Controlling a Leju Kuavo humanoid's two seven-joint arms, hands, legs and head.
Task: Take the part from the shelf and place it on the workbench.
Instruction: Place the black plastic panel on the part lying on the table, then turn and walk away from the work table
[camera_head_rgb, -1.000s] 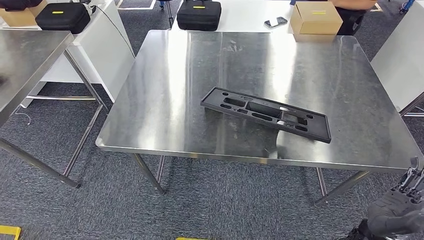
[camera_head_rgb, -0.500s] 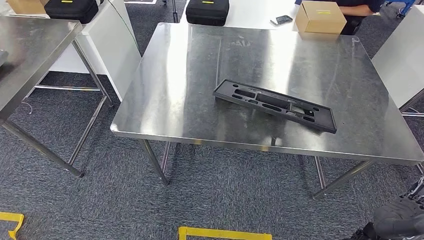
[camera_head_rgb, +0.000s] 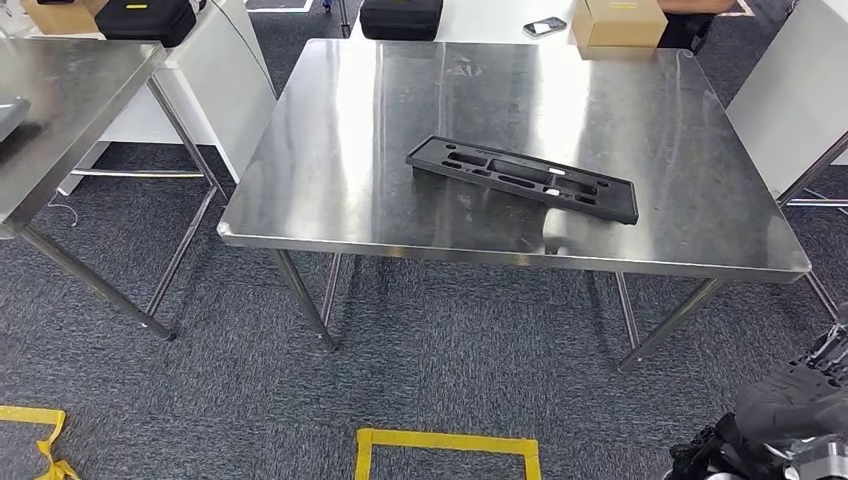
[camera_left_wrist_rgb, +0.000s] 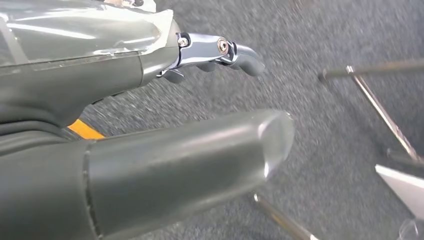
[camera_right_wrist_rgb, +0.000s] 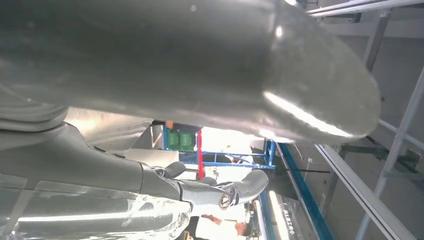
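Part (camera_head_rgb: 521, 178), a flat black moulded tray lying on the workbench (camera_head_rgb: 330, 150), looks light, stiff and best gripped by its long rim, while left hand (camera_left_wrist_rgb: 150, 125) and right hand (camera_right_wrist_rgb: 175, 100) hold nothing, fingers apart.

One black part (camera_head_rgb: 521, 178); two steel tables (camera_head_rgb: 330, 215) (camera_head_rgb: 60, 110); two black cases (camera_head_rgb: 401, 17) (camera_head_rgb: 146, 18); two cardboard boxes (camera_head_rgb: 618, 22) (camera_head_rgb: 58, 14).

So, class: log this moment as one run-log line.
part: flat on workbench | left hand: holds nothing | right hand: holds nothing | stage: part placed
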